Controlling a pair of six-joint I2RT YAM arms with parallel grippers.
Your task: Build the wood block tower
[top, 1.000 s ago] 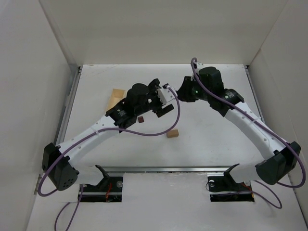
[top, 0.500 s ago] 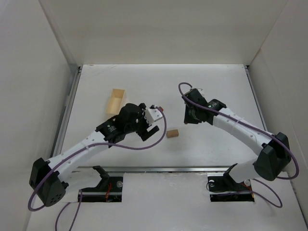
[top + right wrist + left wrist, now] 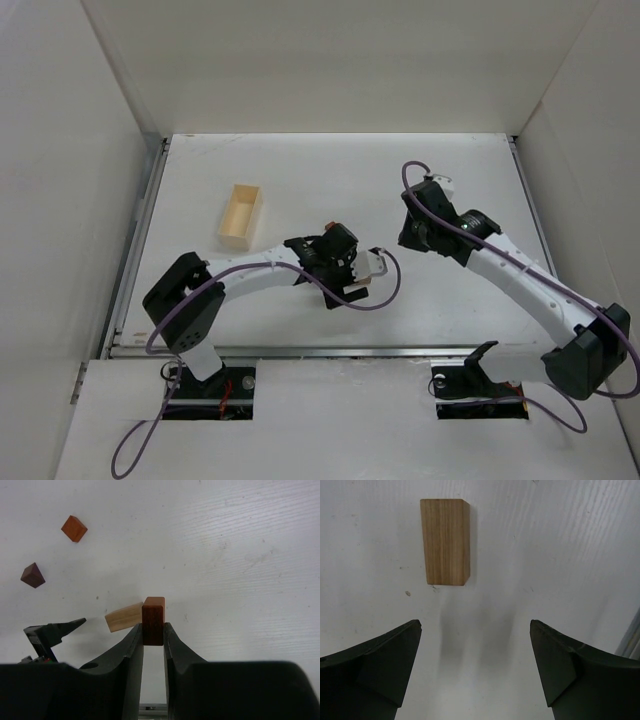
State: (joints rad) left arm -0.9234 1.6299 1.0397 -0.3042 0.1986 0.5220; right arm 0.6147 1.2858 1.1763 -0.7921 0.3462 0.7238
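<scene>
Overhead looks down; close wrist cameras share tan block (image 3: 445, 541).

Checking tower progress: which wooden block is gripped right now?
The reddish-brown block, pinched in the right end effector; the tan oblong, orange cube and dark cube lie free.

A pale wooden tray (image 3: 241, 213) lies on the white table (image 3: 460, 310), toward its far left. White walls (image 3: 300, 70) enclose it; a metal rail (image 3: 330, 351) runs along the near edge.

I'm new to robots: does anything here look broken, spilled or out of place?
Nothing stands out. The tan block, orange cube and dark cube lie apart, unstacked; the right gripper holds a reddish block.
</scene>
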